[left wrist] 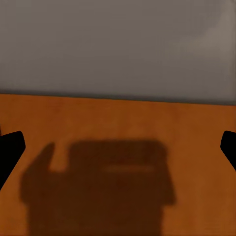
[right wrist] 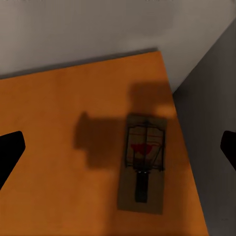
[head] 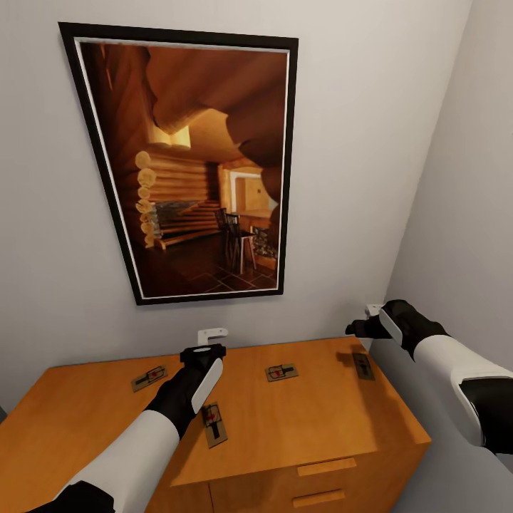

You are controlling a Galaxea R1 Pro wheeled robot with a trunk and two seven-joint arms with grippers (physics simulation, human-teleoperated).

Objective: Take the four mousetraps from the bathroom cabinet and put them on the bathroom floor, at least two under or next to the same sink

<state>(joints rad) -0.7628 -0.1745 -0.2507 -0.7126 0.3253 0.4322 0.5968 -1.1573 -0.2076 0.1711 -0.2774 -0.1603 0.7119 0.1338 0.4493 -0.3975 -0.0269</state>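
A pale grey wall corner backs a low orange-brown cabinet (head: 299, 420), and a black-framed picture (head: 192, 167) of a log-cabin interior hangs above it. No writing or brand can be read anywhere.

Four mousetraps lie flat on the cabinet's top, well apart from one another. In the head view one mousetrap (head: 149, 377) sits at the top's ten o'clock, a second mousetrap (head: 214, 424) lies near the front edge at about seven o'clock, a third mousetrap (head: 281, 372) rests around the middle rear, and the fourth mousetrap (head: 363, 365) is at the two o'clock corner, close to the side wall.

The left arm reaches forward over the cabinet, its black wrist and white forearm rising from the lower left. The left pincer (head: 211, 333) hovers above the rear of the top, between the first and third traps, its fingers spread wide with nothing between them; the second trap lies just beside the forearm.

The right arm bends in from the right edge. The right pincer (head: 372, 311) hangs above the fourth trap, which the right wrist view shows lying between its widely parted, empty fingers, red spot near the middle.
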